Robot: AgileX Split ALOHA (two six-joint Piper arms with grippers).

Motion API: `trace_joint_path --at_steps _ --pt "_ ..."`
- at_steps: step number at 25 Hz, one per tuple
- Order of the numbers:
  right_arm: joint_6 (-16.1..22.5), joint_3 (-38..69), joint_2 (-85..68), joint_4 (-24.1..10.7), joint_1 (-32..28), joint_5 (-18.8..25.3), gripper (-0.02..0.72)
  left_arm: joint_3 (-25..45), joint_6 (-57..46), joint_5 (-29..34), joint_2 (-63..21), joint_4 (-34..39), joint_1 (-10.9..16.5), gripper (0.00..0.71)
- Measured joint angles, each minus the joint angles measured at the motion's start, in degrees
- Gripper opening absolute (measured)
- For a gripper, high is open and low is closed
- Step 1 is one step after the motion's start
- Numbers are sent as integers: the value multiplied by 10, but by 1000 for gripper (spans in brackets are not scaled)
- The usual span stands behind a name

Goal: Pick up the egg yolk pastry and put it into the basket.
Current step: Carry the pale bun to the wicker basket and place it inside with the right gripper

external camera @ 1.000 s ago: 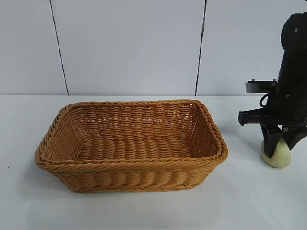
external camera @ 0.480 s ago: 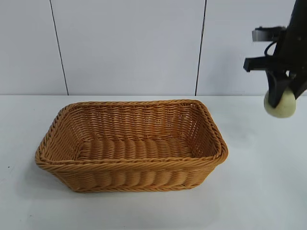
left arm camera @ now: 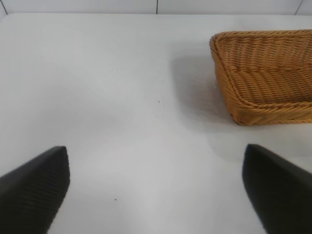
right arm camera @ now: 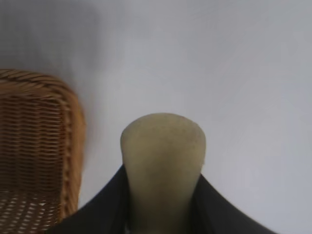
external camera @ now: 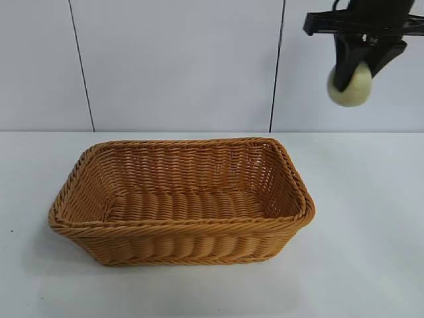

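One right pincer (external camera: 354, 78) squeezes the egg yolk pastry (external camera: 350, 87) high up at two o'clock from the basket (external camera: 179, 202). Left pincer (left arm camera: 156, 187) sits wide apart over the tabletop (left arm camera: 122, 97).

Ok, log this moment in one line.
right end effector: holds egg yolk pastry aloft, right of basket | left end effector: open, parked | basket: empty

Left gripper (left arm camera: 156, 187) over the white table (left arm camera: 107, 87), fingertips (left arm camera: 34, 187) dark, ribbed and spread wide, nothing between them. Basket (left arm camera: 265, 80) of orange-brown wicker resting on the table beyond the far fingertip, only one end and corner in frame, braided rim visible, soft shadow alongside. Two small dark specks on the tabletop.
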Motion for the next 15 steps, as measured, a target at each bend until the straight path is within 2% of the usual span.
trace_joint_path --at_steps 7,15 --pt "31 0 20 3 91 -41 202 0 0 0 0 0 0 692" --pt "45 0 110 5 132 -102 202 0 0 0 0 0 0 692"
